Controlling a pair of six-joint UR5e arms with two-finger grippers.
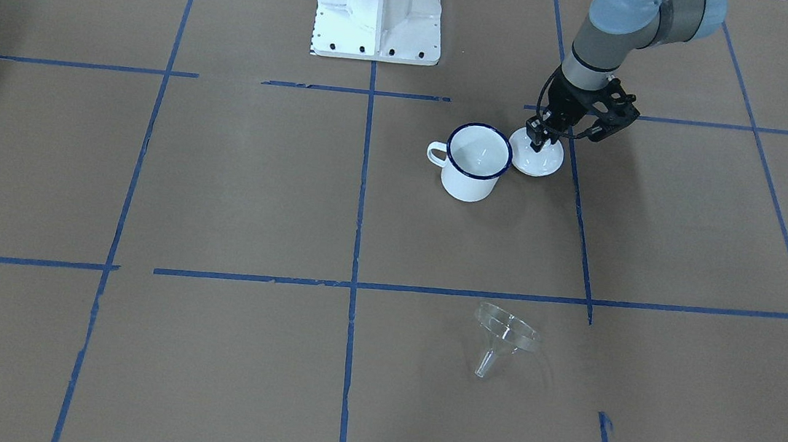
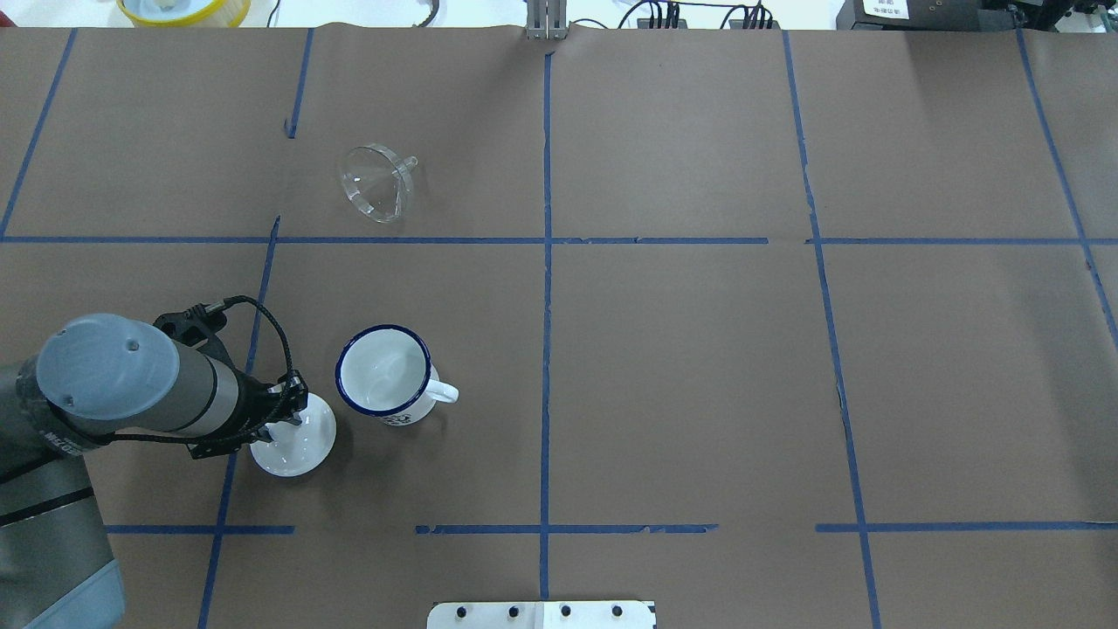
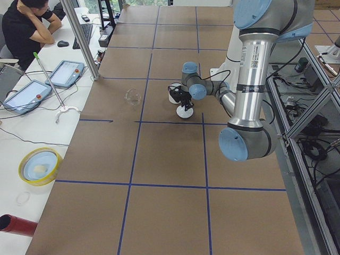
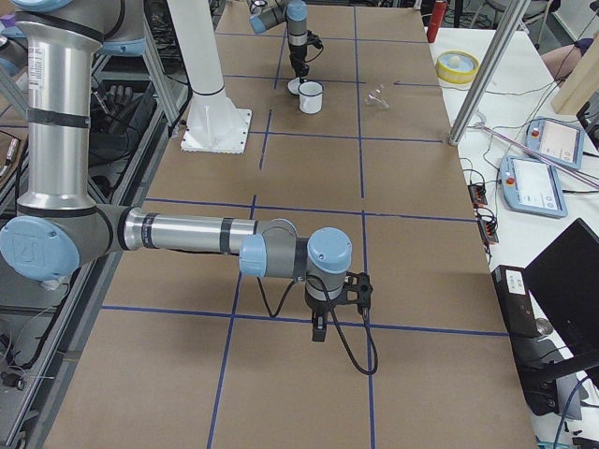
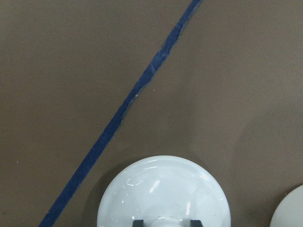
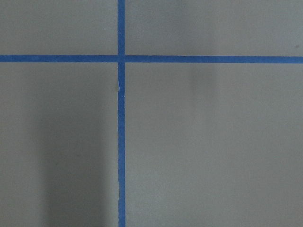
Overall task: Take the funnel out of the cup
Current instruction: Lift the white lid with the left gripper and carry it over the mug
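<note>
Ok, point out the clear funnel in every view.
Front-facing: funnel lower centre, lying on its side.
Overhead: funnel upper left.
Exterior left: funnel left of centre.
Exterior right: funnel near top, right of the cup.
Left wrist: not in it.
Right wrist: not in it.
Shared landmark: the cup, standing apart from it.

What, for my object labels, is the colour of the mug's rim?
Dark blue, against the white enamel mug. It shows best in the overhead exterior view.
</note>
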